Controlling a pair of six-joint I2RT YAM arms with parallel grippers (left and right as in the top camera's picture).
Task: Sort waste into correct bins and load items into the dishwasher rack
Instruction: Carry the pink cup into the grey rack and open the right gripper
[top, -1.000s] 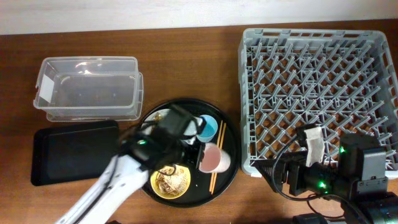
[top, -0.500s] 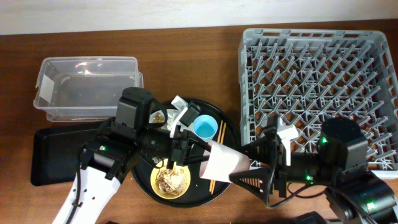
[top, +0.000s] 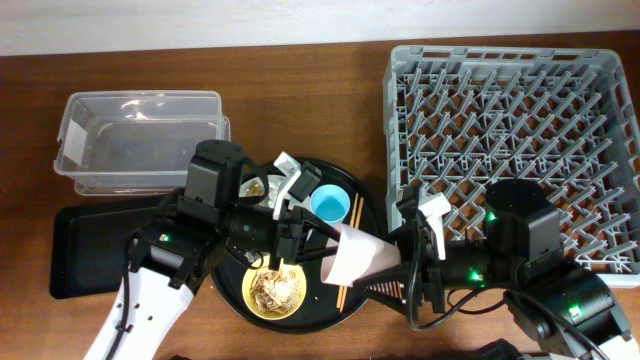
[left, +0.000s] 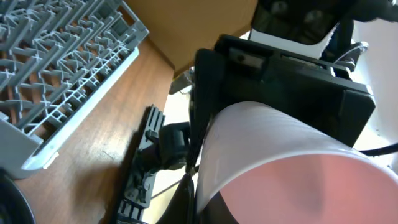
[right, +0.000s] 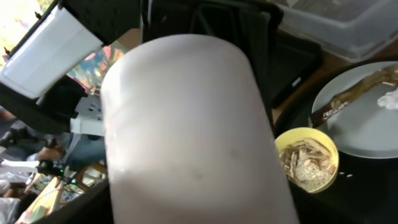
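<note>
Overhead, holds pink cup (top: 358, 258) aloft between left gripper (top: 305, 240) and right gripper (top: 405, 268) over round black tray (top: 366, 216), short of dishwasher rack (top: 510, 120); left wrist, seems clamped on its rim; right wrist, cannot tell finger spread behind the cup, so risks a drop on early release.

From where I stood over the bench, the left claw (top: 322, 248) gripped the pink cup (top: 357, 258), tipped sideways above the round black tray (top: 365, 205). The right claw (top: 402, 268) was right up at its other end. The blue cup (top: 330, 205) and the yellow bowl (top: 247, 298) of scraps (top: 278, 290) sat on that tray, with the grey rack (top: 510, 120) just beside it.
</note>
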